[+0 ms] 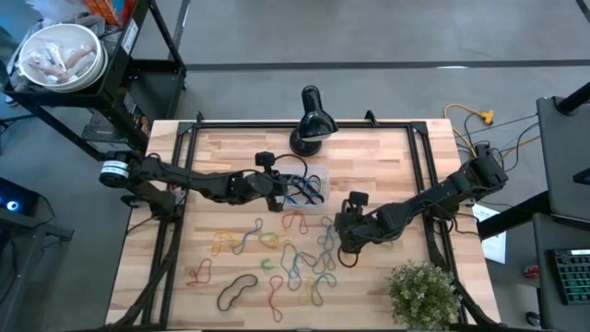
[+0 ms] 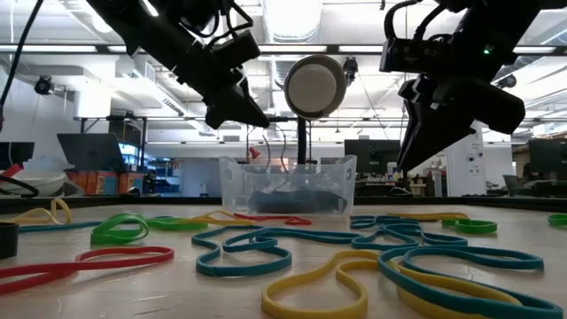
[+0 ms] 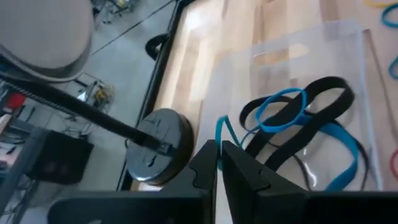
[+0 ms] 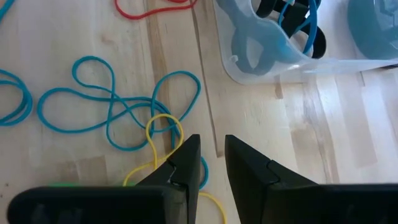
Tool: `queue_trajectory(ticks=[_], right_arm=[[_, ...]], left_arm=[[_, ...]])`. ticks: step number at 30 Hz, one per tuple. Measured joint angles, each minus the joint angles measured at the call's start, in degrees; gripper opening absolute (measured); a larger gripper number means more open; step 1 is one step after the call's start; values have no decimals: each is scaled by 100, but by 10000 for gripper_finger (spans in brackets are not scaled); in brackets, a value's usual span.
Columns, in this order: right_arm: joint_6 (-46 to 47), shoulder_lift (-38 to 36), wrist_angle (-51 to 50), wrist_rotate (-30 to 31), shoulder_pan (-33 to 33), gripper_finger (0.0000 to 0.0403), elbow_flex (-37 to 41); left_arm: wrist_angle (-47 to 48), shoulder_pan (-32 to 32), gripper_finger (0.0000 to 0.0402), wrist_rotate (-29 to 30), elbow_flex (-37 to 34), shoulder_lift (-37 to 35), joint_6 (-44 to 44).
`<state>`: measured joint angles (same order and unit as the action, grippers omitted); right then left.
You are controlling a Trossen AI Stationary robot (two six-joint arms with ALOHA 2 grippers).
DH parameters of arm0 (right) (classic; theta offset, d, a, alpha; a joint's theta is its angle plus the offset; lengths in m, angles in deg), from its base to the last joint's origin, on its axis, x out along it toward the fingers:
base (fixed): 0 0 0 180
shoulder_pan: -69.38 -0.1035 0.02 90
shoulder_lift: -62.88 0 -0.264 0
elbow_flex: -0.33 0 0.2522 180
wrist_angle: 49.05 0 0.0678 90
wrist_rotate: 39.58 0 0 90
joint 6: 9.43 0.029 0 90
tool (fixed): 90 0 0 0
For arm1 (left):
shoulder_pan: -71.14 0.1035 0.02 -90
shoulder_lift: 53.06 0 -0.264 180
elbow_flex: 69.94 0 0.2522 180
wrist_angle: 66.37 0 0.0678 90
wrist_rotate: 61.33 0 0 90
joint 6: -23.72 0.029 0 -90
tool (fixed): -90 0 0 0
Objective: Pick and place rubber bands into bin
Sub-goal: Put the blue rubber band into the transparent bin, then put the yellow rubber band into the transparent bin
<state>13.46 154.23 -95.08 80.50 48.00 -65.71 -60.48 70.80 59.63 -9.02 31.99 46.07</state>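
Note:
The clear bin stands mid-table on its flat bottom, with blue and black rubber bands lying inside. My left gripper hangs just over the bin's left wall, shut on a thin blue rubber band. Several loose rubber bands in blue, yellow, red, green and black lie flat on the wood nearer than the bin. My right gripper hovers open over blue and yellow bands just to the near right of the bin, with nothing between its fingers. My left gripper pinches one strand of the blue rubber band between its two fingertips. The fingers slant down from the table's left side, toward the bin. The strand leads off from the fingertips toward the bands in the bin; where its other end lies I cannot tell.
A black desk lamp stands at the far edge behind the bin, its base close to my left gripper. A potted plant sits at the near right corner. Black rails frame the tabletop.

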Motion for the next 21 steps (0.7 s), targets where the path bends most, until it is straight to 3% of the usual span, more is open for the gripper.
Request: queue_trajectory(ticks=[12, 18, 21], right_arm=[[110, 0, -41, -48, -18, 68, 14], [87, 0, -267, -1240, -35, 68, 17], [-21, 0, -528, -1548, -37, 68, 16]], left_arm=[[69, -34, 103, -252, -15, -76, -81], [617, -276, 107, -250, -66, -514, -312], [983, -410, 107, -249, -149, -800, -513]])
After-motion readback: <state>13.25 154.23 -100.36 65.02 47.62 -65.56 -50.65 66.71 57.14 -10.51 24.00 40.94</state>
